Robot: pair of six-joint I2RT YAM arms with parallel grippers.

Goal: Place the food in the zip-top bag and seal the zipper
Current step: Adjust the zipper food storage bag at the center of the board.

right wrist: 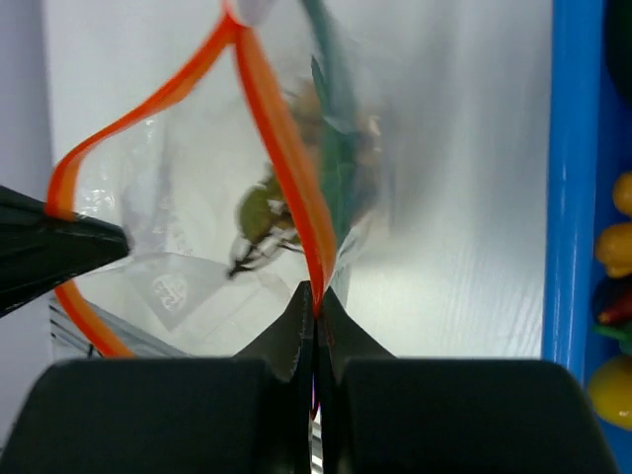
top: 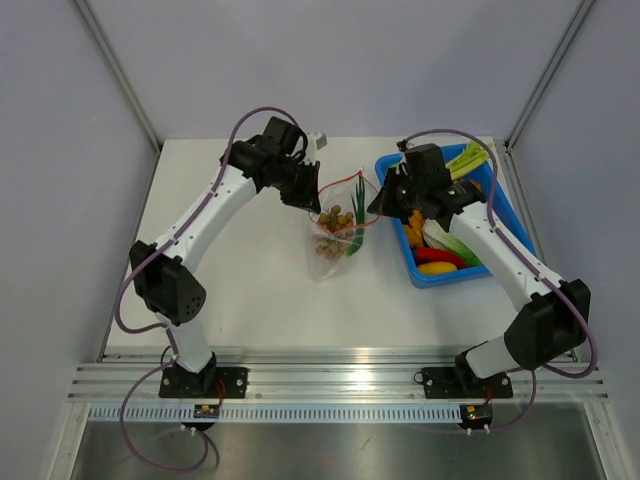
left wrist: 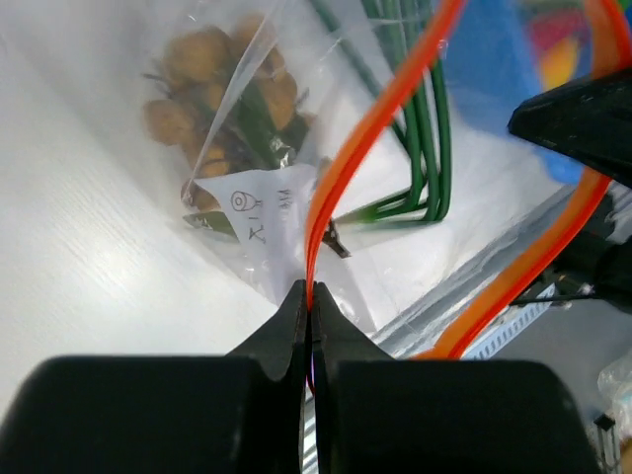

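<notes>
Pinching one side of the bag's mouth, partway along the zipper point(left wrist: 380, 118), the left pincer point(left wrist: 312, 296) is closed, its two dark fingers pressed together with only the thin orange-red strip between them. The right pincer point(right wrist: 316, 301) is closed in the same way on the opposite side of the mouth, partway along the strip. Between the two grips the two sides of the zipper bow apart, so the mouth of the zip-top bag point(top: 333, 250) stands open as a loop. The clear body of the bag goes down toward the white bench point(top: 250, 290). From above I cannot tell how much of the bag rests on the bench. Inside the bag are the cluster of brown balls point(top: 336, 217) and the green onions point(top: 357, 237). The blue bin point(top: 452, 279) stands just beside the bag on the right, and in the right wrist view a narrow strip of bench shows between the bag and the bin's wall. In the bin lie a yellow piece point(top: 437, 268), a red piece point(top: 445, 257) and the white-green cabbage point(top: 452, 243). The far side of the bin is near the right edge of the bench. On the left of the bag a wide stretch of bench reaches to the left edge, and another stretch reaches forward to the metal rail point(top: 340, 380).
</notes>
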